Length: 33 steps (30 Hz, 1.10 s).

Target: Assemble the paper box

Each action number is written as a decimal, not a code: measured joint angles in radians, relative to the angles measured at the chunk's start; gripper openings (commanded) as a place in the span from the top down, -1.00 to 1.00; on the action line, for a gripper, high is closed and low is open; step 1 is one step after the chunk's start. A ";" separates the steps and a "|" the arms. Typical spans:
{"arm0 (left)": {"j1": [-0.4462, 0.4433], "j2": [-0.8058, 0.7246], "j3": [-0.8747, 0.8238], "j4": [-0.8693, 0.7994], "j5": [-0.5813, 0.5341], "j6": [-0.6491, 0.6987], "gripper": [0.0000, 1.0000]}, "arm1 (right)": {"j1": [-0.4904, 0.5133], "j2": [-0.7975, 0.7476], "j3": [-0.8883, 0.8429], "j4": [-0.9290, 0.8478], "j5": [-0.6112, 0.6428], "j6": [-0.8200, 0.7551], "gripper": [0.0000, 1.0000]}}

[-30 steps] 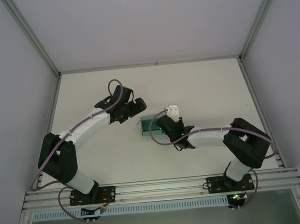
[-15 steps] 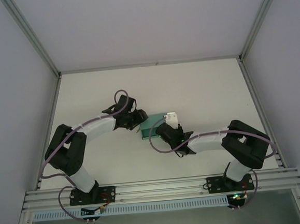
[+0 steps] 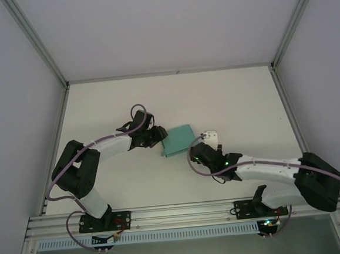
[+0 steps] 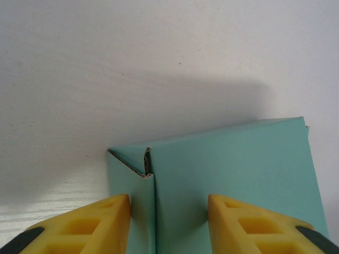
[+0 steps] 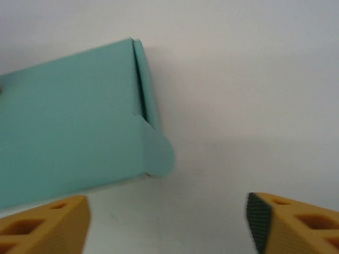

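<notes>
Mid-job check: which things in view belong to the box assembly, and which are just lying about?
In the job: paper box; left gripper at its corner; right gripper, open, beside it.
Not part of it: white table; aluminium frame rail.

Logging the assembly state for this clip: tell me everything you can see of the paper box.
The paper box is thin teal-green paperboard, folded up into a low rectangular box near the middle of the white table. One corner shows a raw brown cut edge where panels meet, and a rounded tab sticks out at another corner. The left gripper straddles the end nearest its arm, though whether it touches the box is unclear. The right gripper stands open, apart from the box.
</notes>
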<state>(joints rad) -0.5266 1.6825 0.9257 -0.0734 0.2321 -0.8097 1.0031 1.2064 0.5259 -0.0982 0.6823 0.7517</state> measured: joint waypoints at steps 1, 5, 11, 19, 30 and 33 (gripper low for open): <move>0.000 0.003 -0.004 0.006 0.003 0.005 0.21 | 0.000 -0.031 -0.018 -0.018 -0.006 0.011 -0.88; 0.000 0.017 -0.010 0.034 0.011 0.034 0.26 | -0.001 -0.150 -0.080 -0.047 -0.029 0.015 -1.00; 0.000 0.028 -0.039 0.117 0.026 0.085 0.60 | -0.068 -0.238 -0.087 -0.053 -0.103 -0.008 -1.00; 0.002 0.060 -0.072 0.267 0.066 0.119 0.74 | -0.288 -0.175 -0.014 -0.053 -0.365 -0.031 -1.00; 0.050 0.068 -0.142 0.415 0.157 0.127 0.88 | -0.467 0.111 0.152 -0.061 -0.720 -0.059 -1.00; 0.062 0.074 -0.156 0.450 0.185 0.126 0.89 | -0.494 0.177 0.169 -0.061 -0.808 -0.063 -1.00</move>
<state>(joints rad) -0.4644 1.7569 0.7696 0.3763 0.4175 -0.6834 0.5091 1.3834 0.6945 -0.1593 -0.1253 0.6884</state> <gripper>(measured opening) 0.084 0.999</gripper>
